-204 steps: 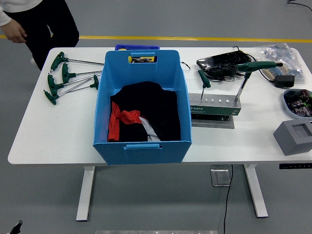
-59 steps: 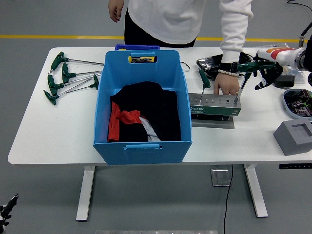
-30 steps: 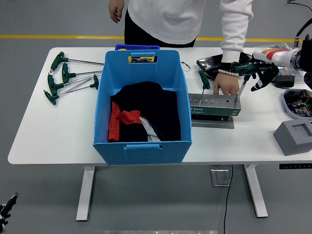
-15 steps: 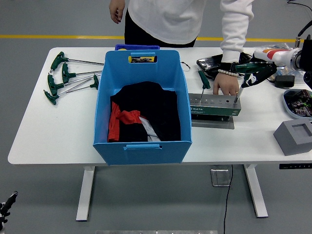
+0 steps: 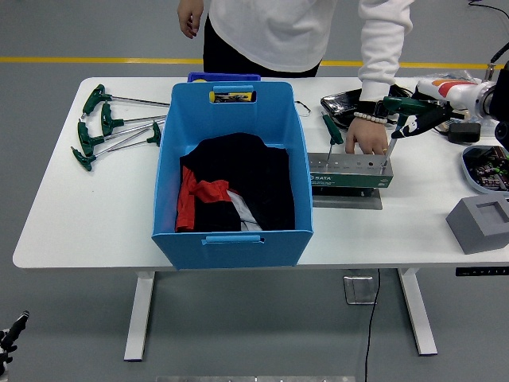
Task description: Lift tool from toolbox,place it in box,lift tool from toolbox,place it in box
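A green and grey tool holder (image 5: 350, 174) stands on the white table (image 5: 95, 207) to the right of the blue box (image 5: 231, 231). Two green T-handle wrenches stand in it: a small one (image 5: 332, 130) at its left and a large one (image 5: 403, 106) at its right end. My right hand (image 5: 419, 119) comes in from the right, its fingers curled around the large wrench's handle. A person's hand (image 5: 367, 140) presses on the holder's back edge. The box holds black and red cloth (image 5: 231, 191).
Several T-handle wrenches (image 5: 103, 127) lie at the far left. A black case (image 5: 350, 102), a plastic bag (image 5: 453, 83) and a black adapter (image 5: 464, 131) lie at the back right. A parts tray (image 5: 485, 169) and a grey block (image 5: 481, 223) sit at the right edge.
A person has come to the far side and put a hand on the holder. My right hand has come in from the right, moved left and closed on the large wrench's handle.
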Robot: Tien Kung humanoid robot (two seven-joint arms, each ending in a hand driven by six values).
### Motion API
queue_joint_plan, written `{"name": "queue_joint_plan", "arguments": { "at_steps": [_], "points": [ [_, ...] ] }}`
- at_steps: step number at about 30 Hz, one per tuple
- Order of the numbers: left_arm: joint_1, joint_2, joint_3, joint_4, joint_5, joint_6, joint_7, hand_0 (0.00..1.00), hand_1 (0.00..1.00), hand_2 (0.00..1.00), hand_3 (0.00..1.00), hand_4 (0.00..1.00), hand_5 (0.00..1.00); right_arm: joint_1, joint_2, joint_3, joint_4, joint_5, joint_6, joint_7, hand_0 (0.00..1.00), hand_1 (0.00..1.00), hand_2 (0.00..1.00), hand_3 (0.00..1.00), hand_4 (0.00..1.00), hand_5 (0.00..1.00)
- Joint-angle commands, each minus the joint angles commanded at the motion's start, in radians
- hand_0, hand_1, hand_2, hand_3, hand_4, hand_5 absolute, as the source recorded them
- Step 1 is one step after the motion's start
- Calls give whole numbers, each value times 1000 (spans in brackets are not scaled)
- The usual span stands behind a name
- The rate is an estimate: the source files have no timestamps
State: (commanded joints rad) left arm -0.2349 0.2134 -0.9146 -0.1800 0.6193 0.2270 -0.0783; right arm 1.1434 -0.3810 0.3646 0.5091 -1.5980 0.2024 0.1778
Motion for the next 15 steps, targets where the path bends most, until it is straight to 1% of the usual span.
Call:
{"name": "queue_joint_plan", "arguments": {
  "at_steps": [4, 5, 9, 11, 15],
  "points": [
    [0, -1, 0, 0, 1, 0, 0, 883, 901, 902, 751, 703, 776, -2, 0, 1, 0, 5, -13, -2, 149, 93, 124, 97, 998, 607],
    [0, -1, 0, 0, 1, 0, 0, 883, 901, 903, 751, 703, 776, -2, -1, 2, 0, 6, -20, -1, 124, 67, 101, 68, 998, 620],
    [0, -1, -1, 0, 1, 0, 0, 883, 901, 903, 751, 703, 776, -4, -2, 5, 0, 12, -41, 1, 124, 67, 101, 68, 998, 620],
    [0, -2, -3, 0, 2, 0, 1, 883, 900, 903, 750, 703, 775, -5, -4, 4, 0, 16, -44, 0, 110, 57, 88, 49, 998, 626],
    [2, -2, -5, 0, 3, 1, 1, 883, 900, 903, 750, 703, 775, -9, -7, 0, 2, 34, -46, 1, 110, 57, 88, 49, 998, 626]
  ]
}}
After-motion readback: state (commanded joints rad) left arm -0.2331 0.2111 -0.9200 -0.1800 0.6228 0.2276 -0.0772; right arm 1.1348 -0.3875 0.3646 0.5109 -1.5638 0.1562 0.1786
